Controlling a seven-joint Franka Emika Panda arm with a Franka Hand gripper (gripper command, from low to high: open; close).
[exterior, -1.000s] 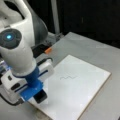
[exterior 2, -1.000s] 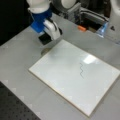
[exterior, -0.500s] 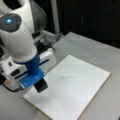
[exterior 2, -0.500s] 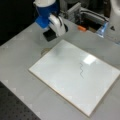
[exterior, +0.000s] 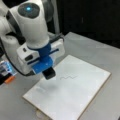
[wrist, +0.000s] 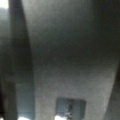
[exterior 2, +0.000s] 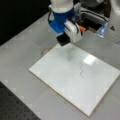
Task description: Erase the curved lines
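Observation:
The curve lines point(exterior: 68, 78) are a short dark wavy squiggle near the middle of the white board point(exterior: 75, 100); in both front views it is unsmeared point(exterior 2: 81, 70). My gripper point(exterior: 49, 73) has a blue bracket and is shut on a black eraser block point(exterior 2: 63, 40). It hangs well above the board, a short way from the squiggle and apart from it. A faint shadow falls on the board point(exterior 2: 62, 82) below the block. The wrist view is filled by a dark blurred surface and shows neither the lines nor the fingers.
The board lies on a grey table point(exterior: 100, 55). A small round disc point(exterior 2: 45, 51) sits at the board's edge. An orange object point(exterior: 9, 80) and a lit device point(exterior 2: 102, 28) lie by the arm's base. A dark perforated surface point(exterior 2: 15, 110) borders the table.
The arm has carried the eraser block from the board's outer edge in over the white surface, closer to the squiggle. The squiggle looks unchanged.

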